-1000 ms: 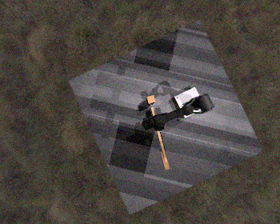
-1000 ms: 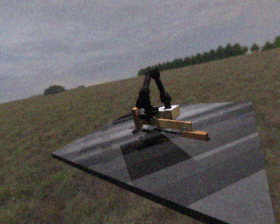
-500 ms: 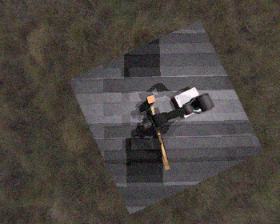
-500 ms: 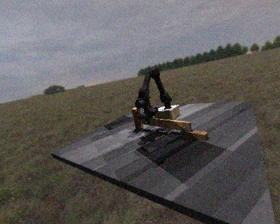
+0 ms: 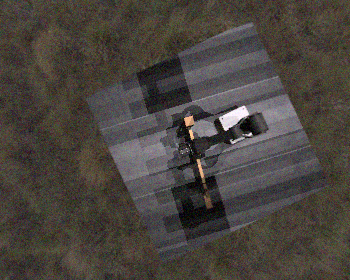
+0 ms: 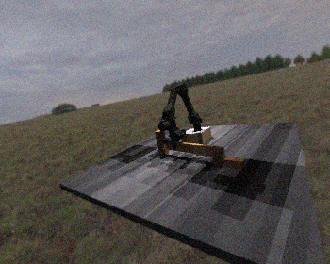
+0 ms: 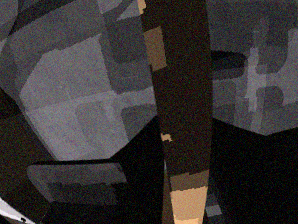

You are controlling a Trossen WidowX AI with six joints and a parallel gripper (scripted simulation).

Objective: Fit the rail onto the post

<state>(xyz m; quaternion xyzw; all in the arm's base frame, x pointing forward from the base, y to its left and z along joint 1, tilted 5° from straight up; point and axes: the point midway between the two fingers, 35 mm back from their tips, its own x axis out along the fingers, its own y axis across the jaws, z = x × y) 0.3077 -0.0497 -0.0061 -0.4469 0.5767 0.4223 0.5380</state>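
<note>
The long wooden rail point(image 5: 201, 172) point(image 6: 202, 150) point(image 7: 187, 100) runs from the post to the footboard block and looks roughly level. Its far end is at the low footboard block point(image 5: 208, 202) point(image 6: 234, 162); the bracket is too dark to make out. The upright post point(image 5: 189, 121) point(image 6: 158, 138) stands in line with the rail's near end, very close to it. The pegs and holes cannot be seen, and whether rail and post touch cannot be told. My gripper point(image 5: 193, 147) point(image 6: 171, 142) is shut on the rail near its post end, hiding part of it in the top and exterior views.
A white-topped block point(image 5: 233, 118) point(image 6: 198, 135) stands beside my arm's base point(image 5: 258, 123). My arm reaches from there over the rail. Dark shadow patches lie over parts of the plank table point(image 5: 269, 165) point(image 6: 131, 193), including around the footboard block.
</note>
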